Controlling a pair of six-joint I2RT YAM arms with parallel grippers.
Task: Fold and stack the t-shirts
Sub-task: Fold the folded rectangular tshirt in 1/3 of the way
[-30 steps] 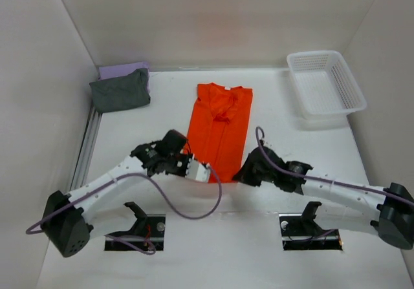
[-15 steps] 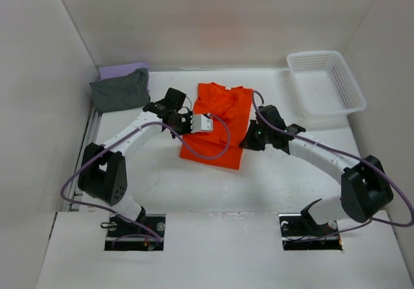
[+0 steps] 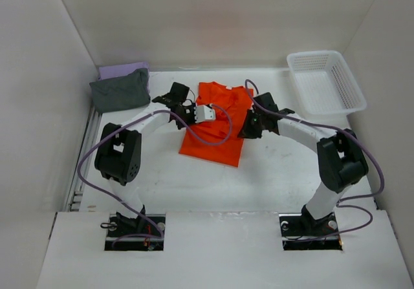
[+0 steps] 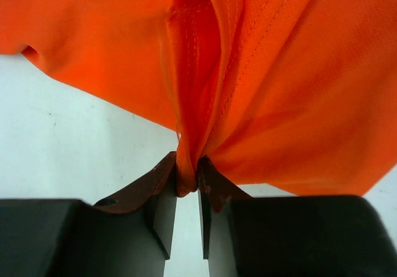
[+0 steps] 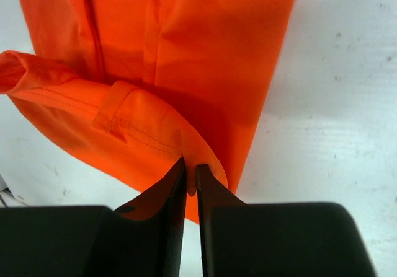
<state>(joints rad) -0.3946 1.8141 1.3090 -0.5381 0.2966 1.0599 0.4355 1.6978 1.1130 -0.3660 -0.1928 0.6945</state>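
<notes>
The orange t-shirt (image 3: 217,130) lies in the middle of the table, its lower part doubled up over its upper part. My left gripper (image 3: 194,112) is shut on a bunched edge of the orange t-shirt (image 4: 260,72) at the shirt's left side. My right gripper (image 3: 248,126) is shut on a hem corner of the orange t-shirt (image 5: 186,54) at its right side. The dark grey t-shirt (image 3: 119,90) lies folded on the lavender t-shirt (image 3: 123,68) at the far left corner.
A white mesh basket (image 3: 326,82) stands at the far right. White walls close in the left, back and right. A metal rail (image 3: 87,147) runs along the table's left edge.
Both grippers have carried the orange shirt's near hem away from me toward its collar, folding the shirt roughly in half. Both arms are now bent, with the elbows raised.
</notes>
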